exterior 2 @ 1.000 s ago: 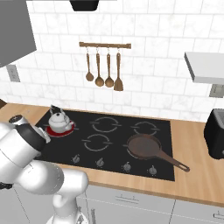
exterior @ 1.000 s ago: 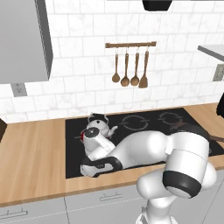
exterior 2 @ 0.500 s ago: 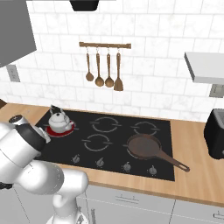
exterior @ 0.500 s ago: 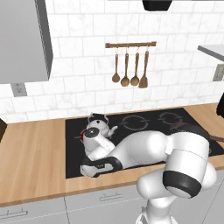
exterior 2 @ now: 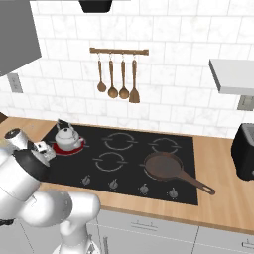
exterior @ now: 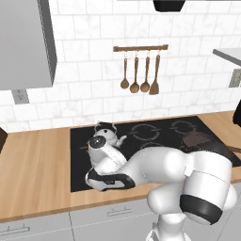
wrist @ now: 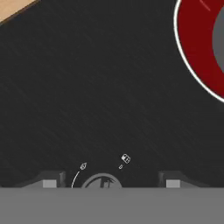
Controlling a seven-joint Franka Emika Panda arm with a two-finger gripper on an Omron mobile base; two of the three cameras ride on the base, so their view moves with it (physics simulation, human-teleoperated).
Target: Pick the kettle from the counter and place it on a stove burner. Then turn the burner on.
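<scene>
Your kettle point(exterior 2: 68, 135) sits on the stove burner point(wrist: 197, 48), which glows red, so both steps look done; the knob point(wrist: 101, 183) lies just below the gripper point(wrist: 111, 183), whose tips stand spread and empty; your arm is folded low over the cooktop's point(exterior 2: 163, 188) front left edge.
</scene>
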